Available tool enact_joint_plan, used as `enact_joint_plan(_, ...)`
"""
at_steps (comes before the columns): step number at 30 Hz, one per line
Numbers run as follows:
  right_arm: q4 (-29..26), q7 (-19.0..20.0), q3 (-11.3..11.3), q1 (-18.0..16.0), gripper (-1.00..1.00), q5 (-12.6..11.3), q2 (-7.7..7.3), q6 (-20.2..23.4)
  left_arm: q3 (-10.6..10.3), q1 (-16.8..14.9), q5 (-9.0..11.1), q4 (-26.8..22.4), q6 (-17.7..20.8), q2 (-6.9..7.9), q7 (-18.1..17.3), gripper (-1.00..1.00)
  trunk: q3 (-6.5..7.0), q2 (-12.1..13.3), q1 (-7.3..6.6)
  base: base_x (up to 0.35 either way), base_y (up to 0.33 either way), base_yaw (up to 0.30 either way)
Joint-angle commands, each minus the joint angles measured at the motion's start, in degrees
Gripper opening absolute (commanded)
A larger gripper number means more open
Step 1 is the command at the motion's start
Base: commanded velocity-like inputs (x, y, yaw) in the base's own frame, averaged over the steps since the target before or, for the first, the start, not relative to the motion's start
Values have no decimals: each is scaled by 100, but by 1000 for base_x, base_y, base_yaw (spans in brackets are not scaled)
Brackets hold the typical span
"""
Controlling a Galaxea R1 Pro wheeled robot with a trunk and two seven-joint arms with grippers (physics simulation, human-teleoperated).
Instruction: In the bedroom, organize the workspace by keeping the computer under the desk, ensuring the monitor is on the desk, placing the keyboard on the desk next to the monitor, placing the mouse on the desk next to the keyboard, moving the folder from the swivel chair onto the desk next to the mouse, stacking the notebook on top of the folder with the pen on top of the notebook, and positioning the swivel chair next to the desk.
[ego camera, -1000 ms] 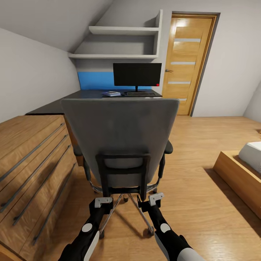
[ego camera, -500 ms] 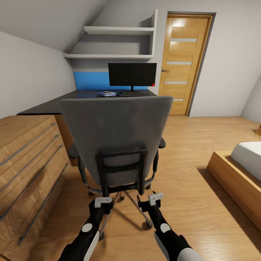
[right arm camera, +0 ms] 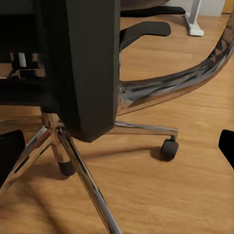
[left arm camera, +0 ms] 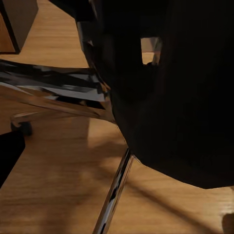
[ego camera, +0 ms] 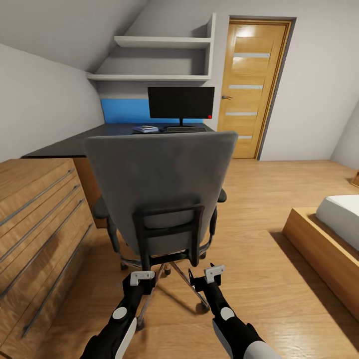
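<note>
Most steps look done: stacked items [ego camera: 145, 129], keyboard [ego camera: 183, 129] and monitor [ego camera: 181, 102] sitting on desk [ego camera: 75, 144]; mouse too small to tell. Left to do, seemingly: rolling swivel chair [ego camera: 162, 187] up beside desk. Grey backrest, black frame, chrome wheeled base, standing between robot and desk, just ahead of both arms. Left gripper [ego camera: 142, 277] and right gripper [ego camera: 212, 273] low behind chair; both spread open.

Grey upholstery is covering the swivel chair [ego camera: 159, 184], with black framing and a chrome base showing below. The monitor [ego camera: 180, 102] is showing black with a red dot, the desk [ego camera: 89, 137] black before blue panelling, the door [ego camera: 252, 85] honey-brown.
</note>
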Motion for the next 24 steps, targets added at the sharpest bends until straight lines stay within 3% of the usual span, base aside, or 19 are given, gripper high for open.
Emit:
enact_joint_plan(1, 5, -24, 5, -3, 100, 37, 0, -12, -22, -3, -14, 4, -17, 3, 48, 100, -5, -2, -1, 0, 69, 0)
enact_joint_plan(9, 7, -24, 5, -3, 100, 37, 0, -12, -22, -3, -14, 4, -17, 3, 48, 100, -5, -2, -1, 0, 99, 0)
enact_joint_plan(24, 7, -24, 7, -3, 100, 37, 0, -12, -16, -3, -14, 4, -18, 10, 62, 100, -5, -2, -1, 35, 7, 0)
